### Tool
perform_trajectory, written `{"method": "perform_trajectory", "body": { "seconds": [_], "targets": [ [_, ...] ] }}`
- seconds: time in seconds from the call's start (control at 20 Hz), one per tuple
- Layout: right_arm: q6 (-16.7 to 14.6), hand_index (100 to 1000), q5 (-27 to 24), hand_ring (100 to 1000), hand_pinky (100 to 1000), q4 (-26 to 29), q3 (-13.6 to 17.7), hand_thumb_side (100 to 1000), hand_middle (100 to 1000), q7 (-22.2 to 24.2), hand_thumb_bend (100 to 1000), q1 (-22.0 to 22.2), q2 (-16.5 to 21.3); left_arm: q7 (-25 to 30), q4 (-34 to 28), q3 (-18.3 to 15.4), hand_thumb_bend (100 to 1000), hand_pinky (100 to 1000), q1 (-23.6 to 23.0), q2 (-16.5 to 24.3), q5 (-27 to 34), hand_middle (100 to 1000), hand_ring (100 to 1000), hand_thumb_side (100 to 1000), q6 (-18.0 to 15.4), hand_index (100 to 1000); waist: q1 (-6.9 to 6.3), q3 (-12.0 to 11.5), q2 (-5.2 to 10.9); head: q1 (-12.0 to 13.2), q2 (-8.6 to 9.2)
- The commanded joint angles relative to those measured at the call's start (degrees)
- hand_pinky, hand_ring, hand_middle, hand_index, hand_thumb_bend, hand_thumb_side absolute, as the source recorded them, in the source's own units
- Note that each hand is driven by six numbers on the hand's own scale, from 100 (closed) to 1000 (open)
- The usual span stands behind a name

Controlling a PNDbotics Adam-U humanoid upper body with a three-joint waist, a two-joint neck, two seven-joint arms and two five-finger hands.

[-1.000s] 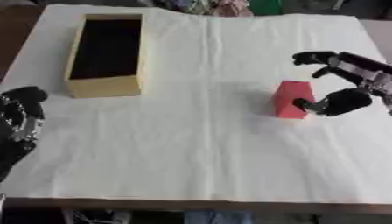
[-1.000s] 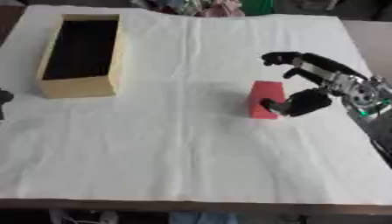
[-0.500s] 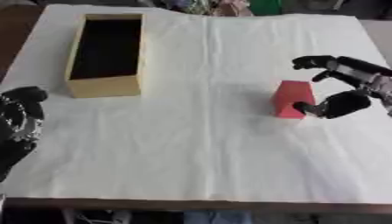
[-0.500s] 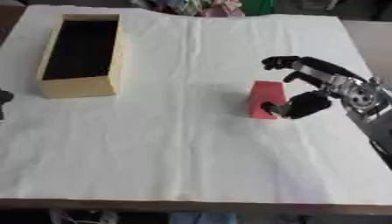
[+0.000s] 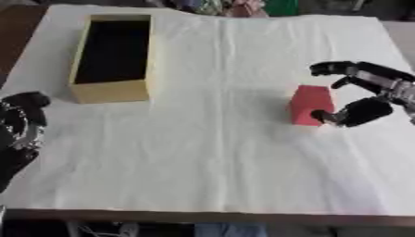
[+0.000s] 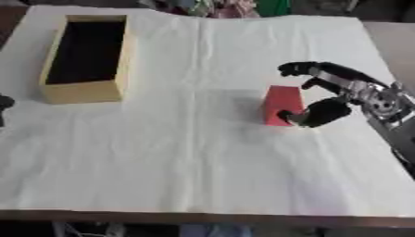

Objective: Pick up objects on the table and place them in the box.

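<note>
While the right hand (image 6: 336,99) is cupping open beside the red block (image 6: 282,105), white cloth (image 5: 219,152) is lying bare toward the yellow box (image 5: 111,58).

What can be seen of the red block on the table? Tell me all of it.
The red block is a small, plain box-shaped solid, evenly red with no markings visible; its material cannot be told. It stands upright on the white cloth toward the table's right side, well apart from the yellow box at the far left. The right hand is around its right side: the thumb tip meets its lower right edge, while the fingers arch just beyond its top right corner. It is not lifted.
</note>
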State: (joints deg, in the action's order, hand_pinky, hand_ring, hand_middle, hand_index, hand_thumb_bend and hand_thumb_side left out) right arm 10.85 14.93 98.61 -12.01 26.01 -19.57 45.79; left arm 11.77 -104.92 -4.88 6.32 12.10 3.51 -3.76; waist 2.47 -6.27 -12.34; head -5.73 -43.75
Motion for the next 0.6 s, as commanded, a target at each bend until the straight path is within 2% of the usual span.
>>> {"method": "perform_trajectory", "body": {
  "seconds": [0.05, 0.6],
  "targets": [
    [0.00, 1000, 0.67, 1000, 851, -0.07, 0.60, 205, 912, 0.59, 356, -0.53, 1.37, -0.02, -0.50, -0.29, 100, 1000, 0.18, 1.27, -0.29, 687, 821, 238, -0.06, 767, -0.01, 0.05, 0.90, 0.16, -0.37],
    [-0.38, 1000, 1.08, 1000, 849, -2.03, 0.28, 216, 910, 0.90, 348, -1.25, 0.72, 0.02, -0.47, -0.25, 100, 1000, 0.29, 1.24, -0.37, 687, 822, 239, -0.04, 767, 0.05, -0.04, 0.63, 0.17, -0.37]
  ]
}}
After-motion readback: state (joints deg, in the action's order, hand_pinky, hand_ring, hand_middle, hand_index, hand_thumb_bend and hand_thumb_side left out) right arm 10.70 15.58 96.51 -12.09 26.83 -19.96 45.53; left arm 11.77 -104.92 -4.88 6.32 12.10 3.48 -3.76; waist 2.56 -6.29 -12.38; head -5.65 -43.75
